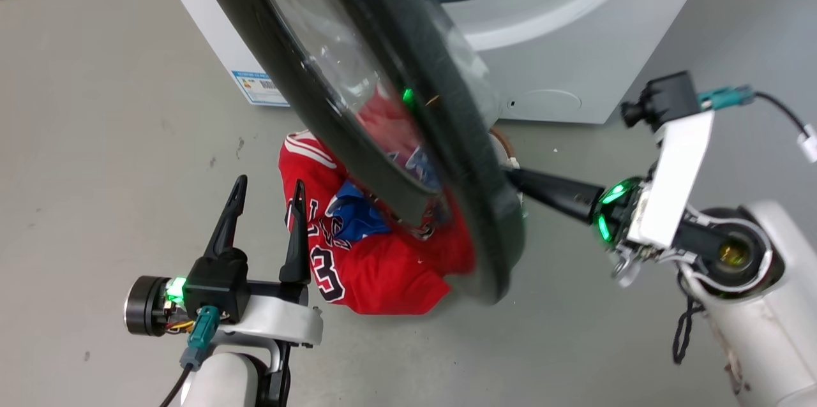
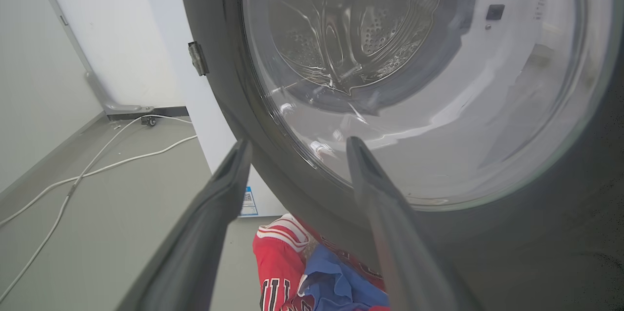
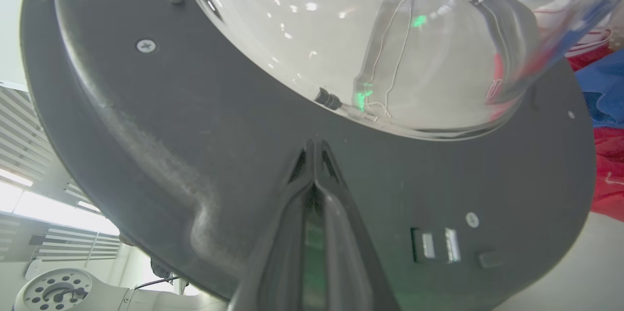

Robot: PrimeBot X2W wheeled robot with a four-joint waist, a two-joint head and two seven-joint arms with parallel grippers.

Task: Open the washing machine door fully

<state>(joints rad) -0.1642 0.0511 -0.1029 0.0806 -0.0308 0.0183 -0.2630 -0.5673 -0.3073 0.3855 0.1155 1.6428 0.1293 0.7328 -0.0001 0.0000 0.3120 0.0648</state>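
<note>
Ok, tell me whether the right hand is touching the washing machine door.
Touching. Right wrist view: the right hand, shut, presses its tips against the washing machine door.

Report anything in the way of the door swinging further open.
The open left gripper stands on the outer side of the washing machine door, likely in its swing path. Red clothes lie in a basket below it; clearance unclear.
</note>
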